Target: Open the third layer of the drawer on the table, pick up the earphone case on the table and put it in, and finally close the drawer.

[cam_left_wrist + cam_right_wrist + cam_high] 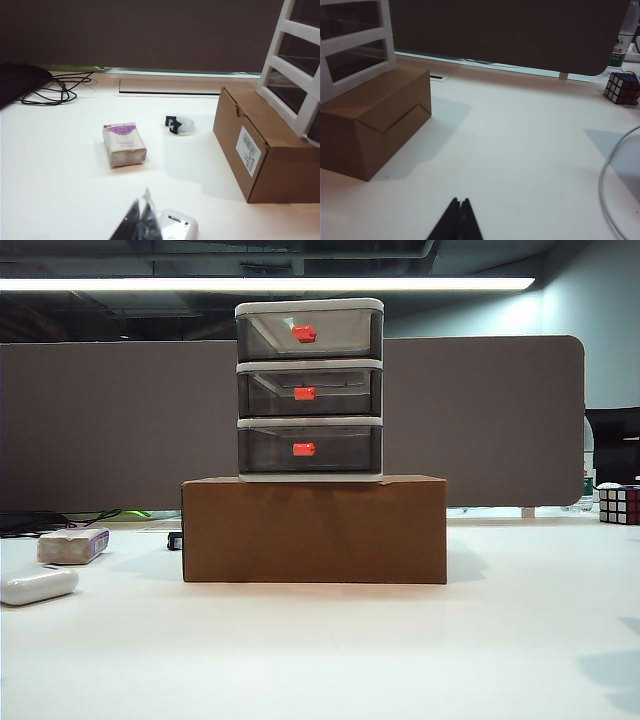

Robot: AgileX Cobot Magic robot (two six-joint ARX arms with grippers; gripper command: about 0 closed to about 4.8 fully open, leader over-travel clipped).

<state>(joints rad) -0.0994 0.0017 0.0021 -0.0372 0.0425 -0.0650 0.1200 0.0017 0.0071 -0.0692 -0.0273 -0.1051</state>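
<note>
drawer [309, 390] on cardboard box [314, 530], frame centre, third layer [309, 449] shut (red handle) | earphone case [38, 584] on table [400, 650], lower left | left claw [141, 220] pinched closed, empty | right claw [459, 220] pinched closed, empty

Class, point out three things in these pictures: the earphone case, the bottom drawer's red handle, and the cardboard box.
earphone case [38, 584], exterior view, middle of its white top.
third layer handle [304, 449], exterior view, centre of the red tab.
cardboard box [314, 530], exterior view, middle of its front face.
</note>
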